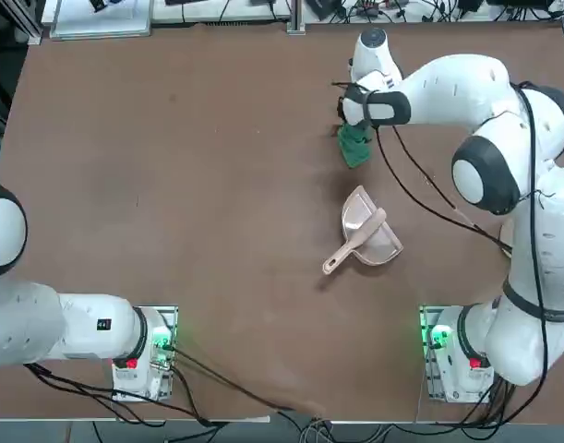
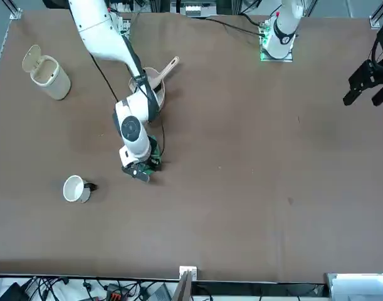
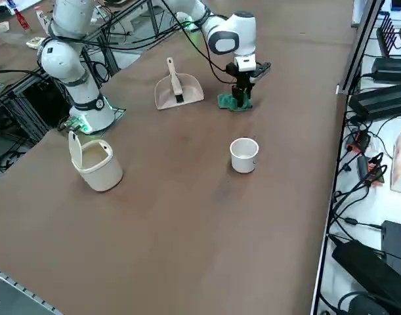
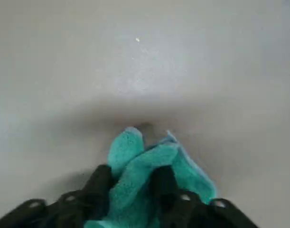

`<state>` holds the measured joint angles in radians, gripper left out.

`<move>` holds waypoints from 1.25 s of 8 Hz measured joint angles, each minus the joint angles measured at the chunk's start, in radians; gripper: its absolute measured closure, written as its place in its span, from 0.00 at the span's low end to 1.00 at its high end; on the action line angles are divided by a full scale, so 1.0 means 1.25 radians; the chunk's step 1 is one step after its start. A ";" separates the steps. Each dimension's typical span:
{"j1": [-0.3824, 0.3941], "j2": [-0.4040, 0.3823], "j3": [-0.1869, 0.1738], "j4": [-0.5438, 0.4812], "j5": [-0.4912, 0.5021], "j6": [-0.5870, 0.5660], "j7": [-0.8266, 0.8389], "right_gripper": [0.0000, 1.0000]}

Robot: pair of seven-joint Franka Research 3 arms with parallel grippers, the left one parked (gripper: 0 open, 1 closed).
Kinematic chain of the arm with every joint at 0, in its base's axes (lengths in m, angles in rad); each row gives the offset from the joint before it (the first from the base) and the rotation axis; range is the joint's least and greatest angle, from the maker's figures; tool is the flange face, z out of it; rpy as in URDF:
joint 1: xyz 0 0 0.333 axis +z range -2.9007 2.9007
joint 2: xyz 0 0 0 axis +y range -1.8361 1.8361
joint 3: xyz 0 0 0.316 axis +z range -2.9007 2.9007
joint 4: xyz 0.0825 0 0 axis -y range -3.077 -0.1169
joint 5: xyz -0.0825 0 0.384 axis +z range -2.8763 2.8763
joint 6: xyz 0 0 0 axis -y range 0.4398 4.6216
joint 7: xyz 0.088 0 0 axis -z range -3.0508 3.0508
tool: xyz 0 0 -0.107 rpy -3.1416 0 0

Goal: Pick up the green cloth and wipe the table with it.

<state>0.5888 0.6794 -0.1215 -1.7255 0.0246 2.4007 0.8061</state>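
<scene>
Risk runs across my table (image 1: 171,185) from left to right, and the left part holds none of it: that brown stretch is bare, so a wipe sent that way meets nothing.

At mid-table, nearer my base than the cloth, sits the beige dustpan (image 1: 366,236) with its brush (image 1: 354,242) lying in it. If I drag the cloth back toward myself, I judge I could clip the pan and shove it along, or snag a trailing fold on its lip.

Farther out is the green cloth (image 1: 354,148), bunched on the table directly under my right gripper (image 1: 352,135). My jaws straddle a raised fold of it, one finger (image 4: 99,187) on each side with fabric filling the gap between them. They are pressed against that fold, though I cannot say the squeeze is finished. The danger here is a thin bite: if I hold only a ridge of the fabric, I expect it to slip free on the lift or peel out once friction pulls on it during the wipe. Much of the cloth spills outside my jaws, so it may fold under and drag unevenly.

Off to my right side stand a white cup (image 3: 244,155) and a lidded bin (image 3: 95,161); a wide sweep that way could tip the cup.
</scene>
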 joint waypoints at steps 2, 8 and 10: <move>-0.006 -0.024 -0.010 0.011 0.001 -0.096 0.002 0.89; -0.142 -0.257 -0.076 -0.061 -0.053 -0.518 -0.294 0.89; -0.197 -0.293 -0.104 -0.142 -0.113 -0.516 -0.414 0.89</move>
<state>0.3428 0.3136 -0.2521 -1.9029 -0.1171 1.7557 0.2883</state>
